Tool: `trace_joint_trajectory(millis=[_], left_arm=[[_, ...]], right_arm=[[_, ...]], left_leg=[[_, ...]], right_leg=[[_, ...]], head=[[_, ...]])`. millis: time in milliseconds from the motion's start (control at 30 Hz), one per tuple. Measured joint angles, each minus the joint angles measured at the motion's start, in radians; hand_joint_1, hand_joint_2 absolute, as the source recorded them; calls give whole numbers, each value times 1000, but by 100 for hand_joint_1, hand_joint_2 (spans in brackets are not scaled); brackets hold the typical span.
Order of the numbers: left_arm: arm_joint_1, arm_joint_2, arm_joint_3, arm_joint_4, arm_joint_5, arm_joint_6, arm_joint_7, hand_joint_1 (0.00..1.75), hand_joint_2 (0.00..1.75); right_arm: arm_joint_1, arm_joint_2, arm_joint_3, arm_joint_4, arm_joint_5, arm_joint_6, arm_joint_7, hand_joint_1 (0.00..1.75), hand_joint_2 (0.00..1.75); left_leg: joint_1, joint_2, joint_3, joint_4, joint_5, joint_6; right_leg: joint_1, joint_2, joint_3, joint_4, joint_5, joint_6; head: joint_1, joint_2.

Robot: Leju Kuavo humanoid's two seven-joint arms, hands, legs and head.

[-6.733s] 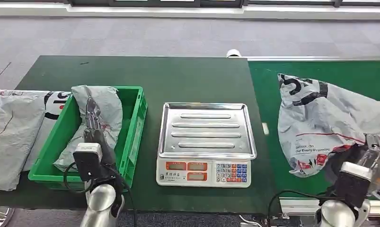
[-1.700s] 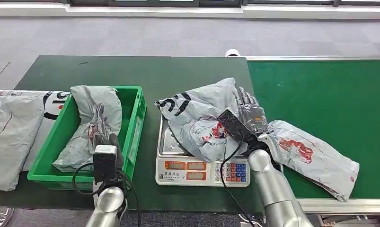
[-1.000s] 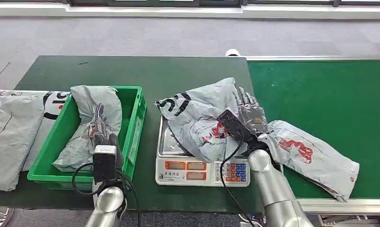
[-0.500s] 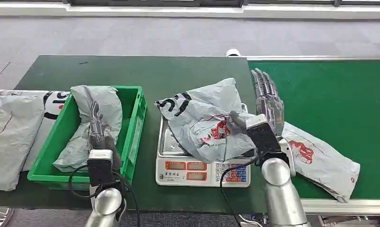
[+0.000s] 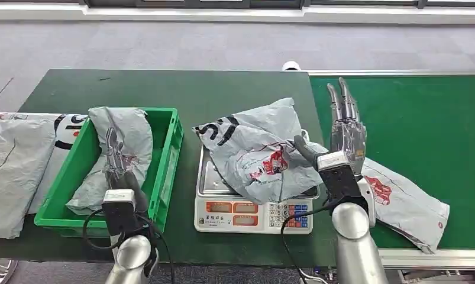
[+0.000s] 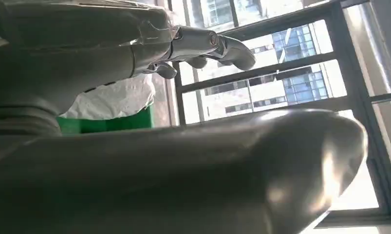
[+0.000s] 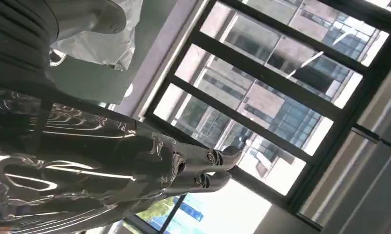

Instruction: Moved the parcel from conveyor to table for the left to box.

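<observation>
The grey parcel (image 5: 255, 155) lies crumpled on the steel tray of the scale (image 5: 254, 213), draped over the tray's near right part and spilling past its right edge toward the conveyor (image 5: 424, 106). Just right of the scale, the right hand (image 5: 344, 133) is raised above the bench (image 5: 223, 94) edge, fingers straight and apart, holding nothing; its thumb lies close to the parcel's right side. A second grey parcel (image 5: 403, 204) lies on the conveyor, right of the scale and partly behind the right arm. Left of the scale stands the green crate (image 5: 170, 148) with another grey bag (image 5: 131, 133) inside; the left hand (image 5: 115, 157) hovers over that bag, fingers extended and loose, gripping nothing. More flat bags (image 5: 16, 165) lie left of the crate.
</observation>
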Motion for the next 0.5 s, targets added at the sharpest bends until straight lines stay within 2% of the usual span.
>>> trace_joint_trajectory(millis=[133, 233, 400, 433, 500], left_arm=[[-1, 0, 0, 0, -5, 5, 1, 0, 0], [-47, 0, -8, 35, -105, 4, 39, 0, 0], [-327, -24, -70, 334, -355, -118, 133, 0, 0], [-397, -36, -93, 425, -412, -155, 160, 0, 175], [-516, -63, -130, 561, -475, -194, 193, 0, 175]], right_arm=[[3, 0, 1, -4, -13, -14, -15, 0, 175], [21, 0, 5, -42, -56, -61, -87, 0, 175], [18, 0, 71, -82, -73, -91, -118, 0, 175], [15, 0, 86, -82, -84, -95, -129, 0, 175], [8, 0, 105, -82, -102, -99, -149, 0, 175]], left_leg=[[0, 0, 0, 0, 0, 0], [-1, -2, 0, 0, 0, 0], [-1, -2, 0, 1, 4, 0], [-1, -2, -1, 1, 4, 0], [-1, -2, -1, 1, 5, 0]], right_leg=[[0, 0, 0, 0, 0, 0], [0, -2, 0, 0, 0, 0], [0, -3, 0, 0, 4, 1], [-1, -3, 0, 0, 5, 1], [-1, -2, 0, 0, 6, 1]], head=[[0, 0], [0, 0], [0, 0], [0, 0], [0, 0]])
